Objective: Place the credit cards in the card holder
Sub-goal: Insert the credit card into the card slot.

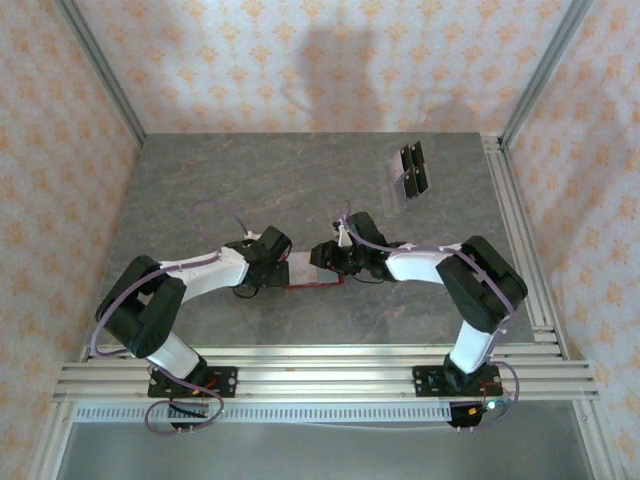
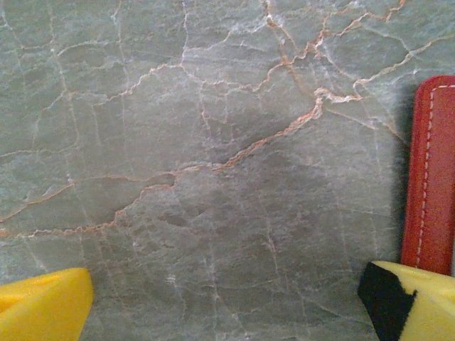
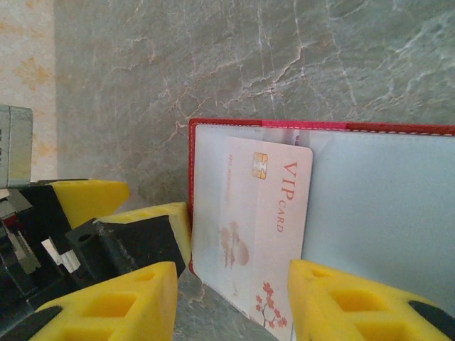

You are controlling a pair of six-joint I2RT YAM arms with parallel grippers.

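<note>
Right wrist view: the right hand (image 3: 231, 275) stands spread astride a credit card (image 3: 266, 227) half-tucked into the open card holder (image 3: 377, 199), probably about to push it further in. The left hand (image 2: 224, 291), spread wide, flanks the holder's left edge, likely steadying it on the table (image 2: 178, 142).

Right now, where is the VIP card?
In the right wrist view, the VIP card lies on the open red wallet, on its pale lining near the left edge, between the yellow fingers of the right end effector.

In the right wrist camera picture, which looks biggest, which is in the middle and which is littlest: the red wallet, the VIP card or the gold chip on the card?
Biggest: red wallet, even with part of it off the picture.
Middle: VIP card.
Littlest: gold chip.
</note>
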